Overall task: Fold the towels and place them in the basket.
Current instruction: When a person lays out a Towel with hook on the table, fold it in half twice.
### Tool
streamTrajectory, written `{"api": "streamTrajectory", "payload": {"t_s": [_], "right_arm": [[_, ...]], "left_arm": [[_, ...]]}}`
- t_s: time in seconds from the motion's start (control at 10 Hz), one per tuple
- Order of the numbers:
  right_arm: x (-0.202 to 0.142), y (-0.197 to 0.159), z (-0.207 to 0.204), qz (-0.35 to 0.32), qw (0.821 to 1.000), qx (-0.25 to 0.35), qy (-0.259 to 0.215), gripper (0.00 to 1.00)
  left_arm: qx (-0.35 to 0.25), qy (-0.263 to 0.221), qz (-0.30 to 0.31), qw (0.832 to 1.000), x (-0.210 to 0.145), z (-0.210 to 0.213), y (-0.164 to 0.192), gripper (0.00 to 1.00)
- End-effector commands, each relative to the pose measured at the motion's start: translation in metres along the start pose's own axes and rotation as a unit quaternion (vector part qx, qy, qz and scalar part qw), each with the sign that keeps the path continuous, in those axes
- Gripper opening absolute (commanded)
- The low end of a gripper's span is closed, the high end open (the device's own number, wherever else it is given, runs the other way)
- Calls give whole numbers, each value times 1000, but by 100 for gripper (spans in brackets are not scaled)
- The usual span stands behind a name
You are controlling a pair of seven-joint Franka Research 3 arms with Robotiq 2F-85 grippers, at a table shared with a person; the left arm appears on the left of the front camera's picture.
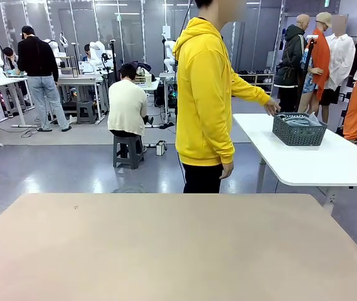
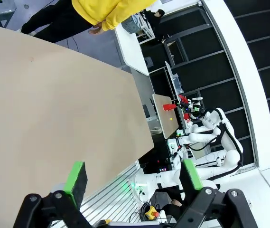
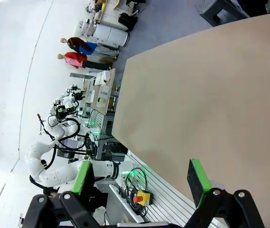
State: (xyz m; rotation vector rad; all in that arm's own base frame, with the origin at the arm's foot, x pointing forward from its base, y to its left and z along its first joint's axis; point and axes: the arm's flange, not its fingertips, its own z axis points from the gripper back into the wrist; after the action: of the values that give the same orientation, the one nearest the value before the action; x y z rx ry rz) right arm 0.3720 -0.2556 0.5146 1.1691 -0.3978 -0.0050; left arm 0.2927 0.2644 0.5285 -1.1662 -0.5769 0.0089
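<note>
The near table [image 1: 165, 251] is smooth and matt; the basket [image 1: 298, 133] is latticed plastic.

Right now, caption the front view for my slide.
Person in yellow hoodie reaches toward the grey basket on a white side table, beyond the tan table.

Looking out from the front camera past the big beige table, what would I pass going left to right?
Standing person in a black top → seated person on a stool → person in the yellow hoodie → dark mesh basket on the white table.
</note>
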Motion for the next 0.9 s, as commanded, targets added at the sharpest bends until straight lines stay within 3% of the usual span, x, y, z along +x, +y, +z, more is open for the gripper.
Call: {"api": "streamTrajectory", "payload": {"t_s": [0.0, 0.8], "right_arm": [[1, 1, 0, -1, 1000, 2, -1, 100], [1, 1, 0, -1, 1000, 2, -1, 100]], "left_arm": [[-7, -1, -2, 1000, 2, 2, -3, 100], [-7, -1, -2, 1000, 2, 2, -3, 100]]}}
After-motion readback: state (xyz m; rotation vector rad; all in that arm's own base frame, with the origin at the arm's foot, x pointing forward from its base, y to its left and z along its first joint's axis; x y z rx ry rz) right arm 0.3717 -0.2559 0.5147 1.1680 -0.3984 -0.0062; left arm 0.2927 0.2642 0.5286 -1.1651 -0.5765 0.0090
